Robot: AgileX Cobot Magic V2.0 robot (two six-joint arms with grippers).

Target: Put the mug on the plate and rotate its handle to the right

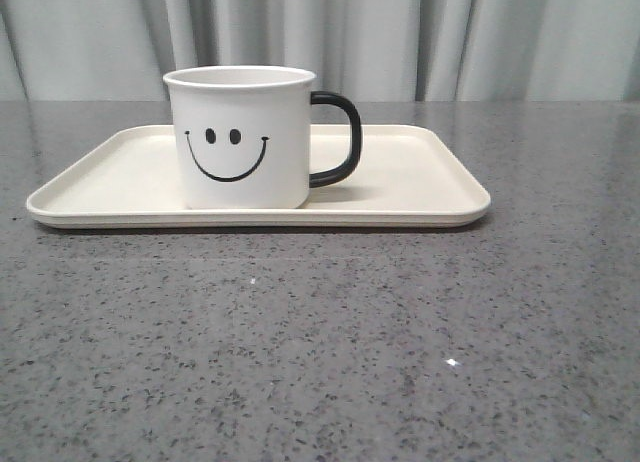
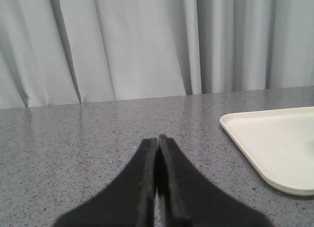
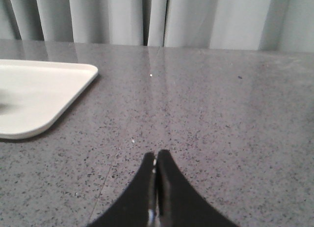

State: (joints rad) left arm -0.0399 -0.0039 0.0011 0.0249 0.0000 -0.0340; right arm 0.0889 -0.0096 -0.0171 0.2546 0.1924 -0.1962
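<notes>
The white mug point(image 1: 240, 137) with a black smiley face stands upright on the cream plate point(image 1: 420, 182), left of the plate's middle. Its black handle point(image 1: 338, 139) points to the right. Neither gripper shows in the front view. In the left wrist view my left gripper point(image 2: 158, 141) is shut with nothing in it, above bare table to the left of the plate's corner point(image 2: 274, 143). In the right wrist view my right gripper point(image 3: 156, 156) is shut and empty too, over the table to the right of the plate's corner point(image 3: 44, 94). The mug is out of both wrist views.
The grey speckled table point(image 1: 320, 342) stretches in front of and around the plate. Pale grey curtains point(image 1: 400, 32) hang behind the table's far edge.
</notes>
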